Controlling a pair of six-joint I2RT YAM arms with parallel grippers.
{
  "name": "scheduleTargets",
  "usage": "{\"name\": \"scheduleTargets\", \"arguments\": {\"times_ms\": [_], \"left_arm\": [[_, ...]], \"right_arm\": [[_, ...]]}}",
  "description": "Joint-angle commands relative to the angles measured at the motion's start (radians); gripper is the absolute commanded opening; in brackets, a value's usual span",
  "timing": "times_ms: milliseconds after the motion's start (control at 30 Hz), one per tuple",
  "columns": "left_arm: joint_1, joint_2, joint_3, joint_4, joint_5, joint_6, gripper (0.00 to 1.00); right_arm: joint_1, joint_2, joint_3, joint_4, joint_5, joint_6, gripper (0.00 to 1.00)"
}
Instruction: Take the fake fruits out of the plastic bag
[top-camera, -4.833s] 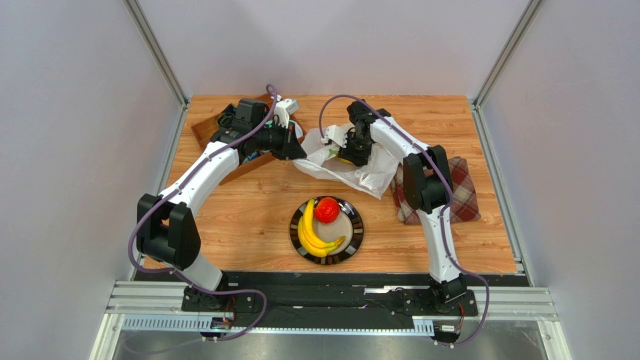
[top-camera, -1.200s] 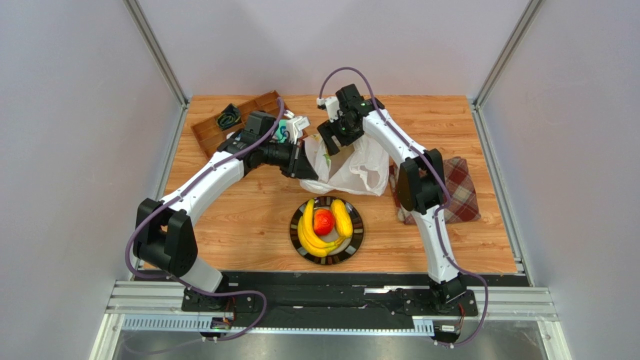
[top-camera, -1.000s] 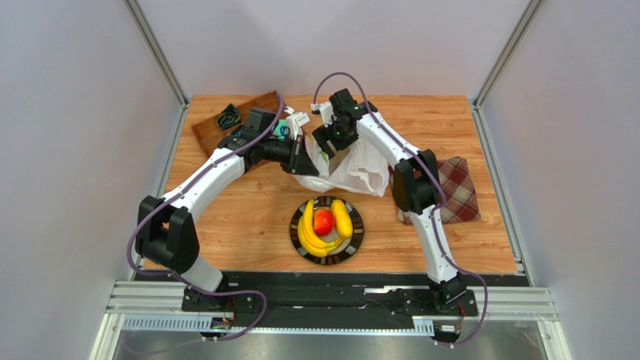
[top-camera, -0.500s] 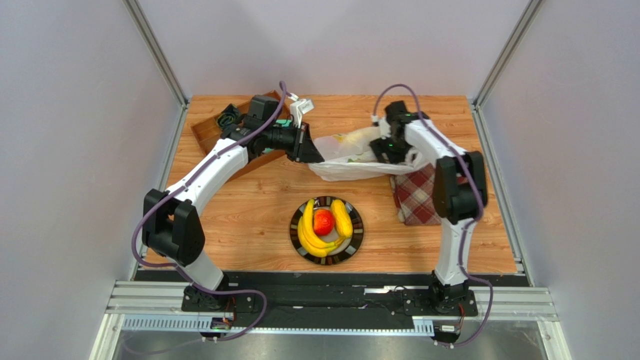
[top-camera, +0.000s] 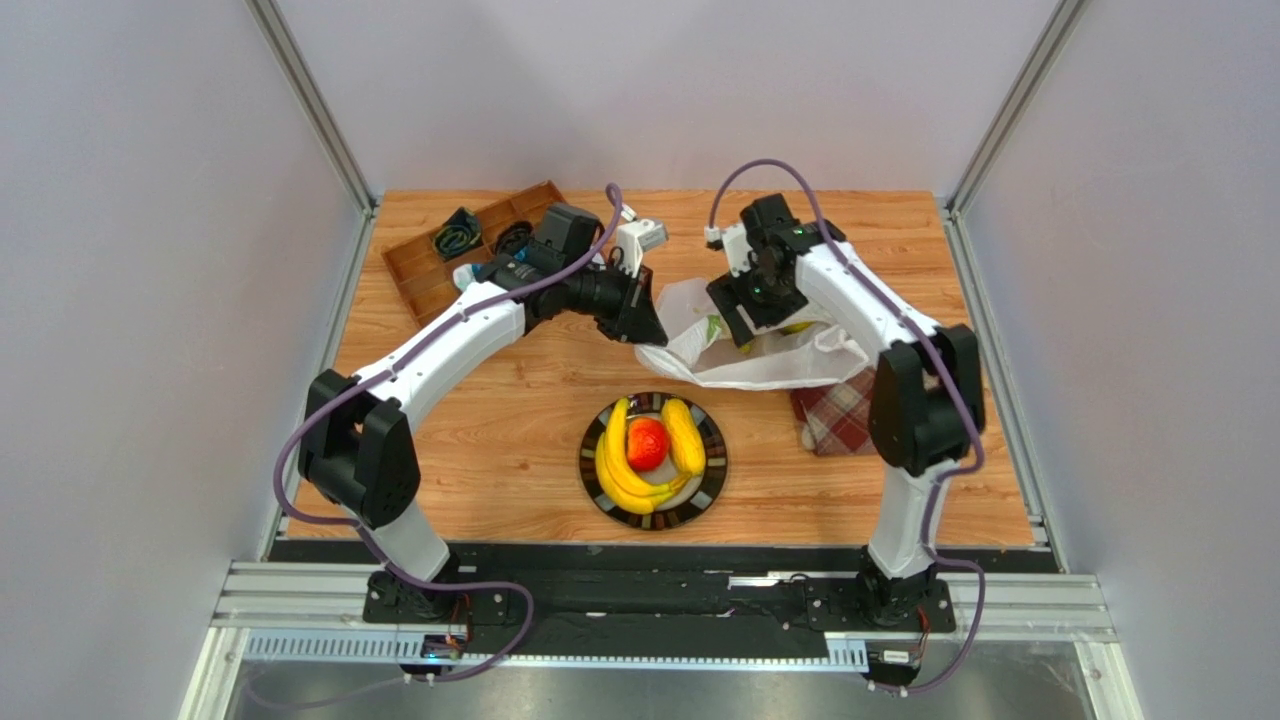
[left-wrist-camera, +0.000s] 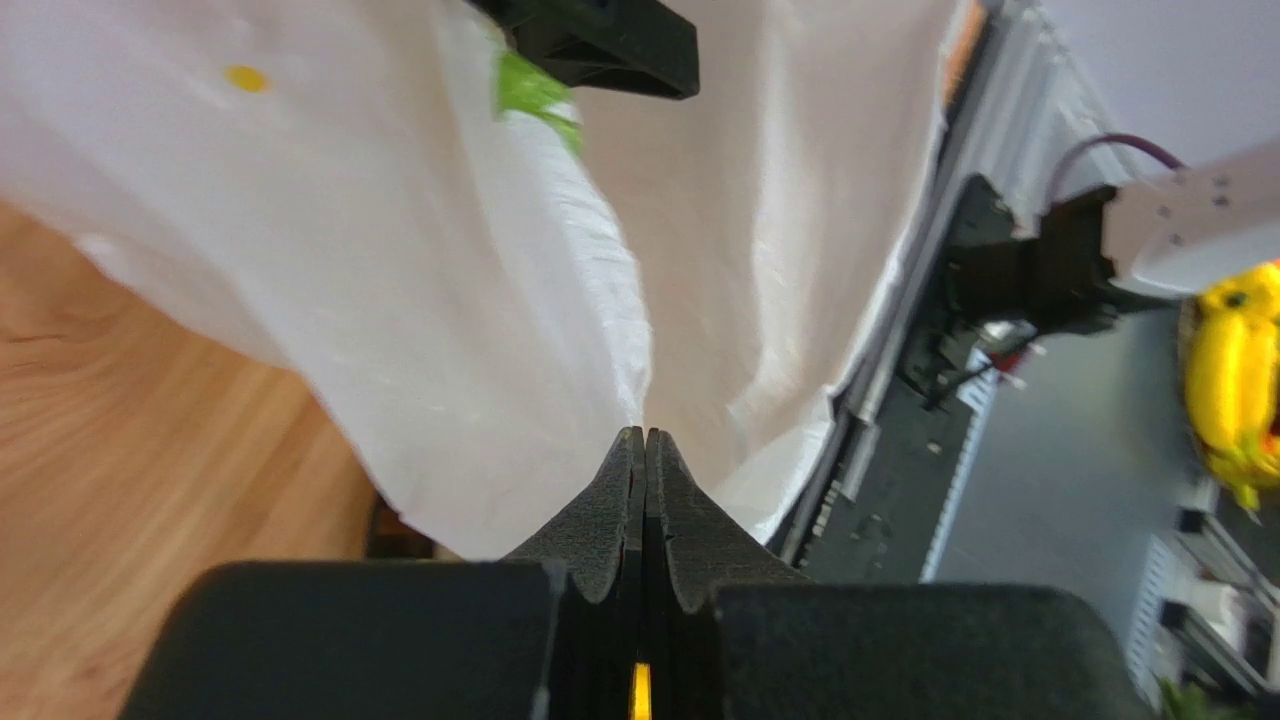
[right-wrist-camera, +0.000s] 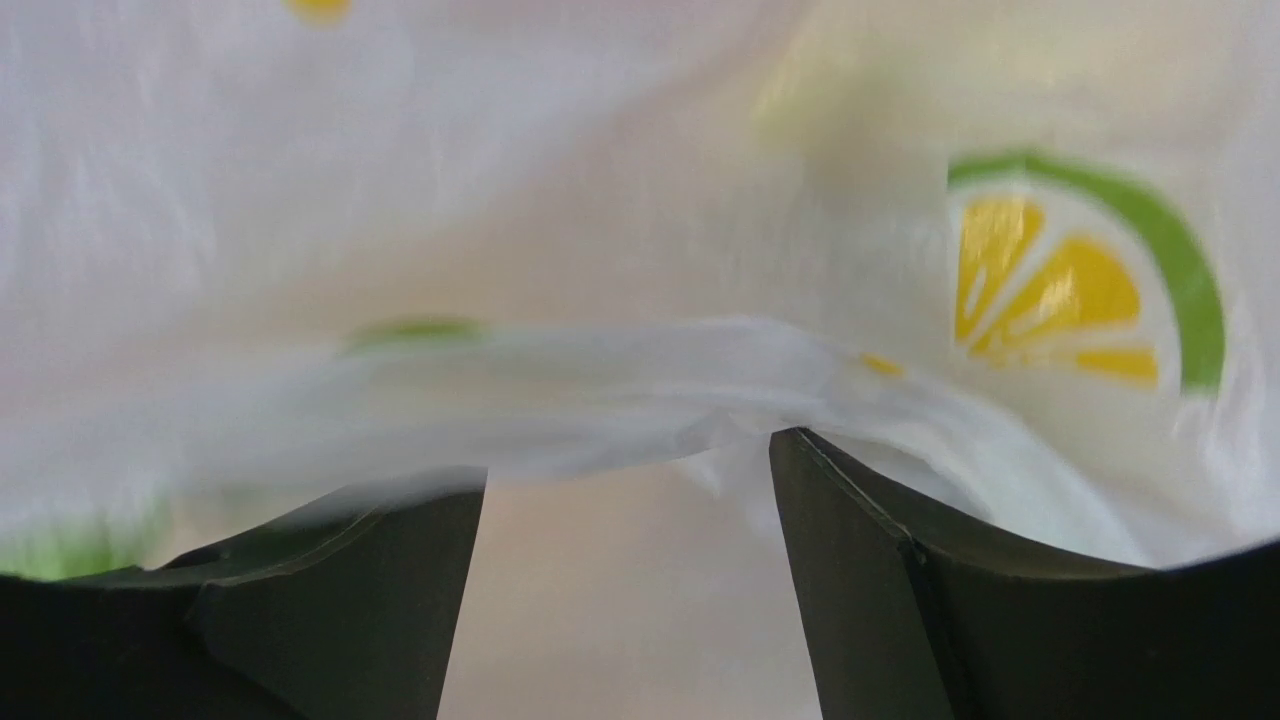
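The plastic bag (top-camera: 774, 354) lies crumpled at the back middle of the table. My left gripper (top-camera: 646, 324) is shut on its left edge; in the left wrist view the closed tips (left-wrist-camera: 645, 438) pinch the white film (left-wrist-camera: 451, 270). My right gripper (top-camera: 747, 309) is open at the bag's top. In the right wrist view its gripper (right-wrist-camera: 628, 468) stands wide with printed film (right-wrist-camera: 601, 225) draped over the tips. Yellow bananas (top-camera: 621, 468), a red fruit (top-camera: 648, 444) and another yellow fruit (top-camera: 685, 435) lie on a dark plate (top-camera: 712, 483). The green and orange fruits are hidden.
A wooden tray (top-camera: 415, 267) with black cables stands at the back left. The red plaid cloth (top-camera: 842, 420) pokes out from under the bag's right side. Frame posts rise at the table's back corners.
My left gripper has moved right and nearer with the bag edge. My right gripper has risen to the bag's top. The bag has bunched up and covers more of the cloth.
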Motion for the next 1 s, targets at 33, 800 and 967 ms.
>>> {"name": "scheduleTargets", "arguments": {"times_ms": [33,800,967], "left_arm": [[0.002,0.028,0.169,0.039,-0.254,0.051,0.04],[0.000,0.065,0.227,0.117,-0.303,-0.041,0.00],[0.000,-0.011,0.142,0.117,-0.317,-0.046,0.00]], "right_arm": [[-0.046,0.190,0.340,0.061,0.116,0.000,0.75],[-0.006,-0.115,-0.011,0.068,-0.316,-0.616,0.50],[-0.004,0.008,0.051,-0.017,-0.249,-0.827,0.48]]}}
